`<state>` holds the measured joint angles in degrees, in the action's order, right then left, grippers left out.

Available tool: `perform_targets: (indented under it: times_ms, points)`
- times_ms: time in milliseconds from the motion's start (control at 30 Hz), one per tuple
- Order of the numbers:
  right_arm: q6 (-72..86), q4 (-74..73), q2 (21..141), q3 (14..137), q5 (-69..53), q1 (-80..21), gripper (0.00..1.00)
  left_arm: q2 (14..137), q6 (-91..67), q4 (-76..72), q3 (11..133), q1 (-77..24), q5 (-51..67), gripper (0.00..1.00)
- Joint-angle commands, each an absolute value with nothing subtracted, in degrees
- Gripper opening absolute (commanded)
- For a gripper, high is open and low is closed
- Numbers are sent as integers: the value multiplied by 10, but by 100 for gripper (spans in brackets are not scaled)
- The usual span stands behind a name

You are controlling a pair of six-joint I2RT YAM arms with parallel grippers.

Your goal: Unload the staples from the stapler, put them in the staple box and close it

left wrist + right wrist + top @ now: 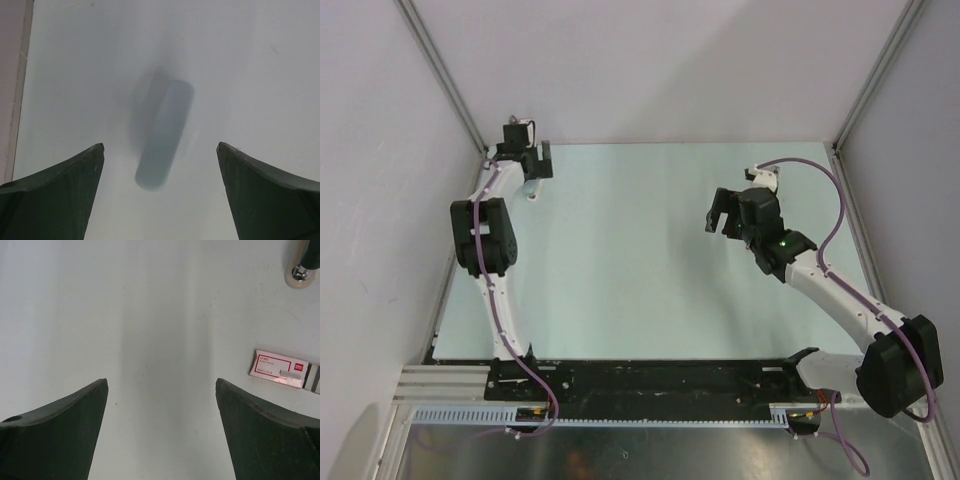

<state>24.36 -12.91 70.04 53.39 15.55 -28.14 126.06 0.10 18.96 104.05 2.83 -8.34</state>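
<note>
The stapler (165,132) shows in the left wrist view as a blurred, narrow grey-blue shape lying on the table. It sits just ahead of my open left gripper (160,145) and between its fingers, which do not touch it. In the top view it is a small pale thing (532,192) just below the left gripper (532,165) at the far left corner. My right gripper (720,222) is open and empty over the right middle of the table (161,381). A short grey ribbed strip (313,378), which looks like staples, lies against a small box at the right edge of the right wrist view.
A red-and-white rectangular box (277,368) lies flat to the right of the right gripper. A dark rod with a pale round end (300,267) shows at that view's top right corner. The cell walls and frame posts (440,70) stand close behind the left gripper.
</note>
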Motion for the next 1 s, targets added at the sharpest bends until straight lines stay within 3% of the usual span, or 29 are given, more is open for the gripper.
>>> perform_targets:
  times_ms: [0, 233, 467, 700, 967]
  points:
    - [244, -82, 712, 527, 144, -277, 93, 1277, -18, 176, 1066, 37, -113, 99]
    - [241, -56, 712, 510, 131, -274, 86, 1295, -21, 165, 1069, 37, -112, 98]
    - [241, -44, 703, 492, 117, -262, 80, 1306, -19, 165, 1068, 33, -97, 88]
    - [245, -31, 691, 476, 101, -247, 73, 1306, -18, 165, 1060, 32, -85, 65]
    - [247, -21, 690, 469, 88, -234, 69, 1311, -8, 166, 1059, 24, -83, 53]
